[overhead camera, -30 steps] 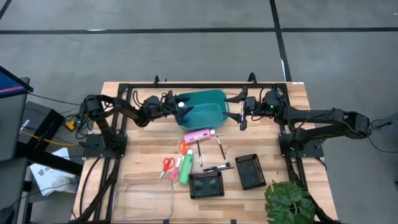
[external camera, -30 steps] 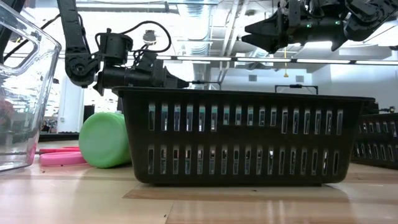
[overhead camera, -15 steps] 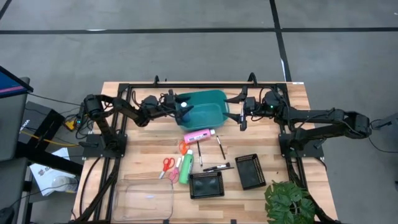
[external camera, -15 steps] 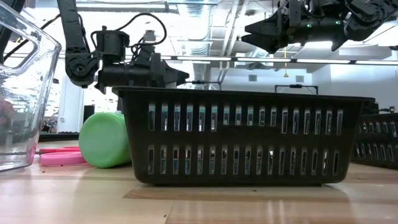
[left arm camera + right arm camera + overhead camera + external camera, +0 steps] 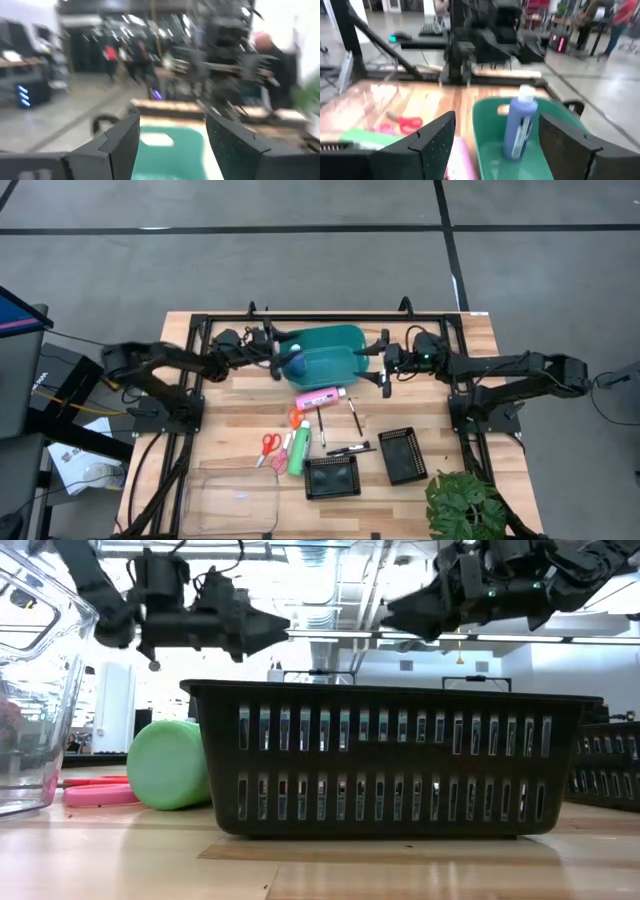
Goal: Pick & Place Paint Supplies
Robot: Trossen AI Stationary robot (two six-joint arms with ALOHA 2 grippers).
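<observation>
The blue bottle (image 5: 520, 125) with a white cap stands on its base inside the teal basket (image 5: 335, 360), near the basket's left end (image 5: 296, 358). My left gripper (image 5: 273, 352) hovers open just left of the basket, above its rim (image 5: 172, 142). My right gripper (image 5: 384, 366) is open at the basket's right end, looking across it (image 5: 495, 145). The pink bottle (image 5: 320, 397) and the green bottle (image 5: 299, 450) lie on their sides on the table. Red scissors (image 5: 268, 445), orange scissors (image 5: 295, 417) and thin dark brushes (image 5: 354, 418) lie around them.
Two black mesh trays (image 5: 332, 476) (image 5: 402, 454) sit near the table's near edge. A clear plastic tub (image 5: 232, 500) is at the near left and a potted plant (image 5: 465, 505) at the near right. A black frame rail (image 5: 330, 317) runs behind the basket.
My left gripper has drawn back toward the table's left edge and risen, moving away from the blue bottle, which stays standing in the basket. My right gripper has shifted a little toward the basket and tipped downward.
</observation>
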